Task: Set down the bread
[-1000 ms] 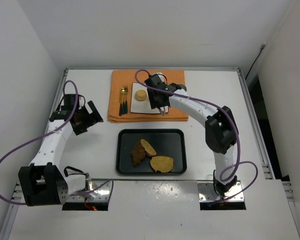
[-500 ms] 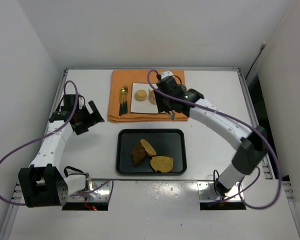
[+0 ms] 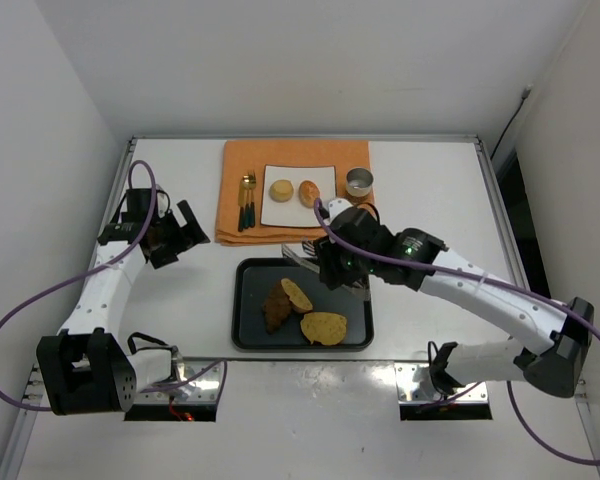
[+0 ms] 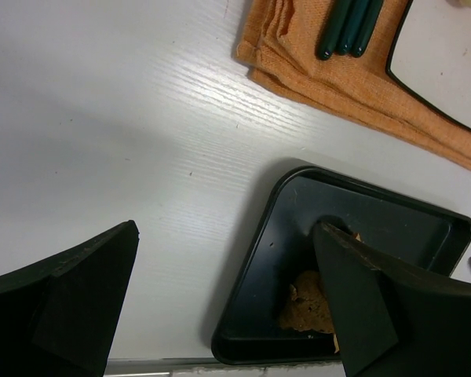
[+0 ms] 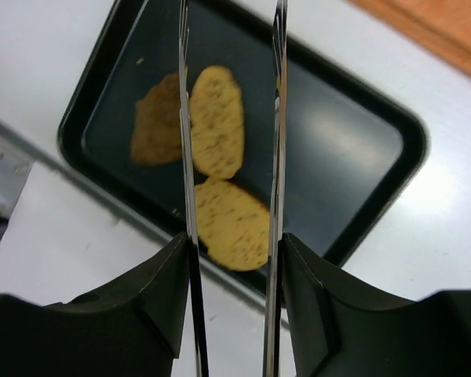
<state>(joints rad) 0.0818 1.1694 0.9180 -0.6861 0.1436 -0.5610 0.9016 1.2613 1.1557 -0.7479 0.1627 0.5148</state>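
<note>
Two round bread rolls lie on the white plate on the orange cloth. The black tray holds a brown piece and two yellow slices. My right gripper carries long metal tongs. It hovers over the tray's far edge, part open and holding the tongs. In the right wrist view the blades straddle the slices from above. My left gripper is open and empty, left of the tray.
A small metal cup stands on the cloth right of the plate. Gold and dark cutlery lies left of the plate and shows in the left wrist view. White walls close in the table on three sides.
My right arm has swung from over the plate back toward me, to above the tray. A second roll now lies on the plate and the metal cup is uncovered. The left arm has not moved.
</note>
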